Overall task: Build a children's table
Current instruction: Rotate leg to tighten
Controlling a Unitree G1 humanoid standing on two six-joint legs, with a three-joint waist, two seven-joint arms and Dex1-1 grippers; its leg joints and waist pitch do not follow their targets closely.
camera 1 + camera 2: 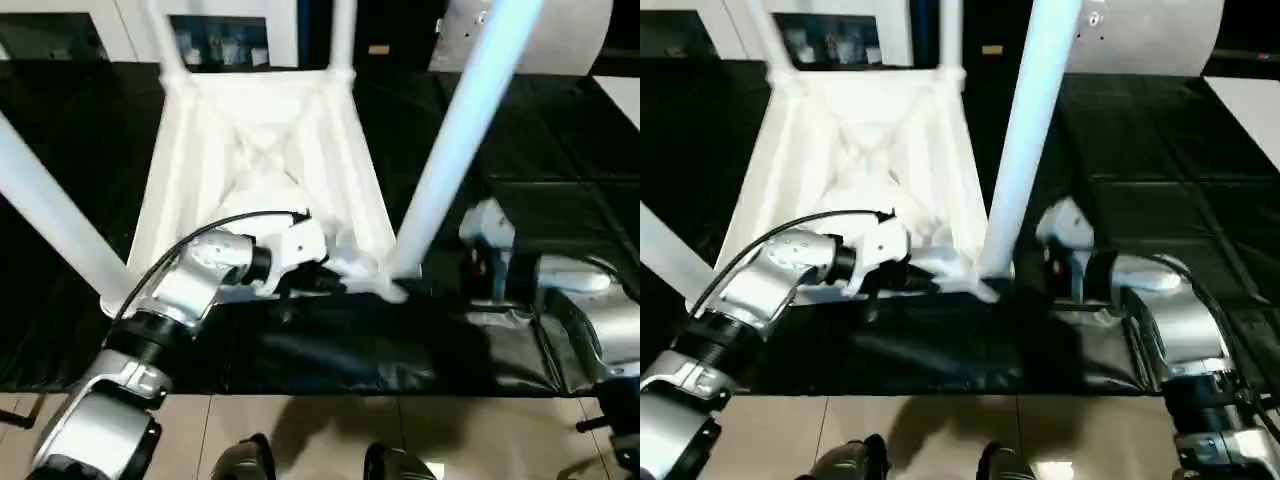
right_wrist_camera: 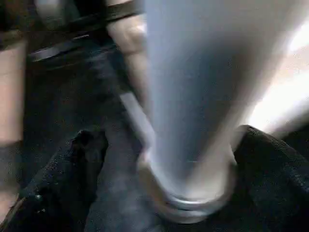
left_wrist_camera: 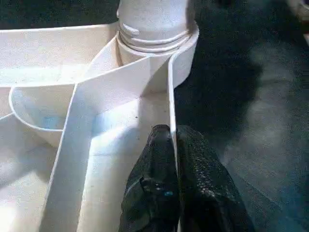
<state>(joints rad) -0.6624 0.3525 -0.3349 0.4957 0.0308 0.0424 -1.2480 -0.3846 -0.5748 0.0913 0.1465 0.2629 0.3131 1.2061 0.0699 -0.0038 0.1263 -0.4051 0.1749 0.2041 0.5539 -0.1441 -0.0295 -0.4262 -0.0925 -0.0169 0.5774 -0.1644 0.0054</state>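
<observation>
Pinching the thin side wall of the upturned white ribbed plastic tabletop (image 1: 265, 150) with the left gripper (image 3: 173, 145), closed tight. Flanking the long tapered white tube leg (image 1: 1025, 140) with the right gripper (image 2: 164, 159), spread wide, gripping nothing. Risking, likely, a half-threaded leg tipping, or the top skidding across the black-covered desk (image 1: 560, 150).

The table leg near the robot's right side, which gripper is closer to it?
Right. The right gripper has its open fingers on either side of the leg, near its base. The left gripper pinches the tabletop's edge wall beside that leg's socket.

The white plastic ribbed children's table top (image 1: 265, 150) and its white tube legs (image 1: 465, 130) are showing pale against the black-covered counter (image 1: 560, 170); beige floor (image 1: 320, 430) is lying below.
</observation>
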